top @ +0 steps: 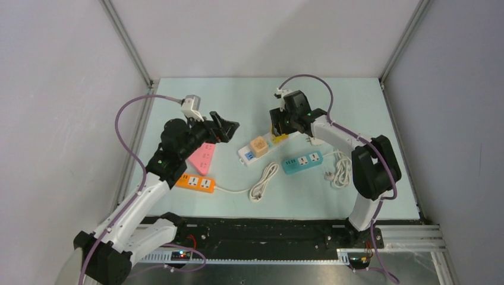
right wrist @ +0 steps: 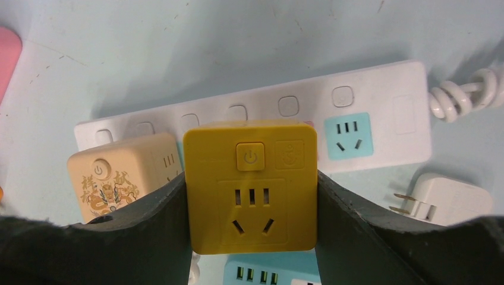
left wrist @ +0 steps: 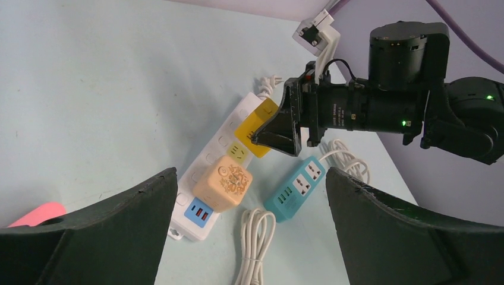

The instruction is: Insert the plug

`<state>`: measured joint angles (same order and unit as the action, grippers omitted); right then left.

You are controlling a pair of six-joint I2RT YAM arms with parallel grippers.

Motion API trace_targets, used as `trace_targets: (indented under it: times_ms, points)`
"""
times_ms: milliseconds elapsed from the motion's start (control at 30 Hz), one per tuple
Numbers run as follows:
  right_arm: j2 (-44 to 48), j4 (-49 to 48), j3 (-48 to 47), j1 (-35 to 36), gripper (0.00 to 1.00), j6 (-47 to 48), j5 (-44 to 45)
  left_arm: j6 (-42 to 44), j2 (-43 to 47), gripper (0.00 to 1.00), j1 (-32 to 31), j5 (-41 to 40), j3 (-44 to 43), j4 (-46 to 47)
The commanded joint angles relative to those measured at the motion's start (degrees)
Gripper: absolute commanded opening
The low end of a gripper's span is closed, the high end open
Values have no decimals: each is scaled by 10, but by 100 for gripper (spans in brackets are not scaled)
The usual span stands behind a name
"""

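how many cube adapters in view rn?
2. The beige cube adapter sits plugged into the white power strip near one end. The yellow cube adapter is gripped in the right tool over the same strip, next to the beige one. None appear hidden.

Yellow cube adapter (right wrist: pixel 249 202) looks matt moulded plastic, faintly grainy. White power strip (right wrist: pixel 398 142) smooth plastic with slight sheen. Pale green tabletop (right wrist: pixel 178 35) matt, lightly scuffed.

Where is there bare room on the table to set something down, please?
Free: the far strip of the pale green table behind the white power strip, and the near band before the black base rail. Crowded: the middle, around the teal power strip and coiled white cable.
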<state>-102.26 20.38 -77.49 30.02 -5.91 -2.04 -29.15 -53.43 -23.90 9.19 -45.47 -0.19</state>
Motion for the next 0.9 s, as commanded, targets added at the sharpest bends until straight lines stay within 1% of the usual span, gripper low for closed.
trace_targets:
  times_ms: [0, 433, 700, 867]
  points:
    - [-9, -41, 5, 12, 0, -5, -15, -7, 11, 98, 3, 2, 11, 11]
    - [-32, -30, 6, 19, 0, 3, 5, -8, 4, 99, 3, 1, 11, 11]
    - [-29, -44, 5, 26, 0, 16, 20, -11, 2, 99, 3, 2, 13, 11]
    - [-42, -22, 6, 25, 0, 22, 29, -6, 4, 99, 3, -5, 11, 11]
